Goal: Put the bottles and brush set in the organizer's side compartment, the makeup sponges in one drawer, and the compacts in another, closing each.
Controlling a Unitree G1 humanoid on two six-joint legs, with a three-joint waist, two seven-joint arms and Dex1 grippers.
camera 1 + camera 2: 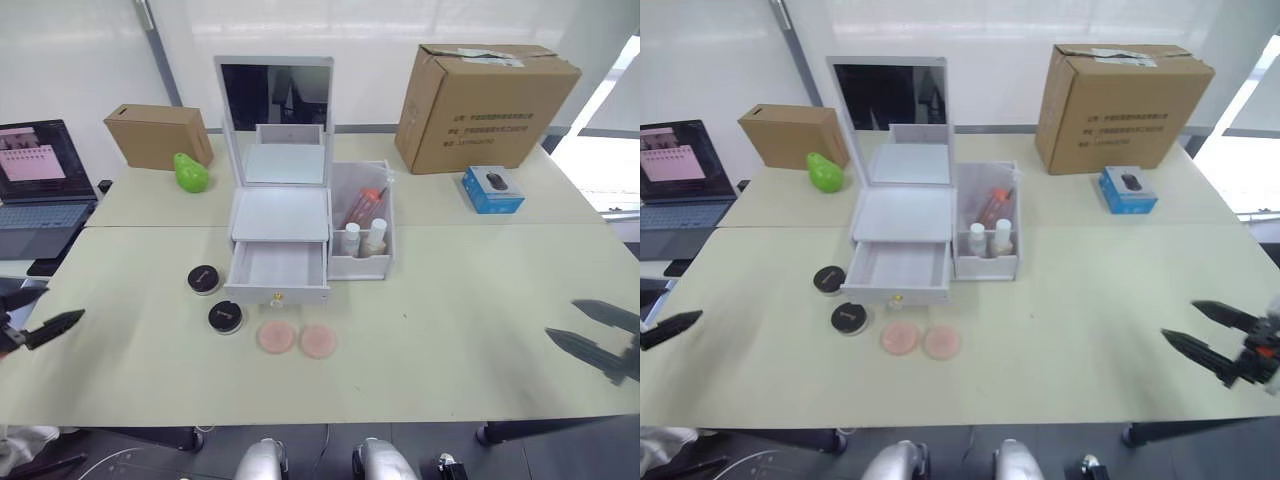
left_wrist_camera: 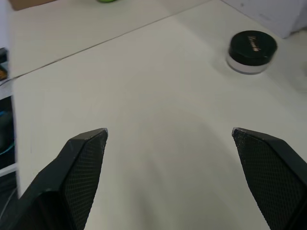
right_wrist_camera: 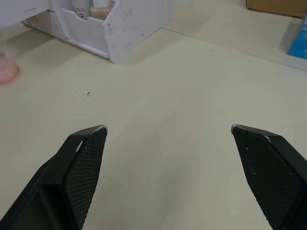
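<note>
bottles [image 1: 362, 238] and brush set [image 1: 362, 206] fill side compartment [image 1: 362, 266]; one drawer [image 1: 277, 270] open.

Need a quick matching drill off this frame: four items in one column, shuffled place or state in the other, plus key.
Items
1. bottles
2. makeup sponges
3. compacts
4. lower drawer

Places or states
A. on the table to the left of the organizer
B. pulled open, nothing in it
C. standing in the side compartment
D. on the table in front of the organizer

Pairs: 1-C, 2-D, 3-A, 4-B
</note>
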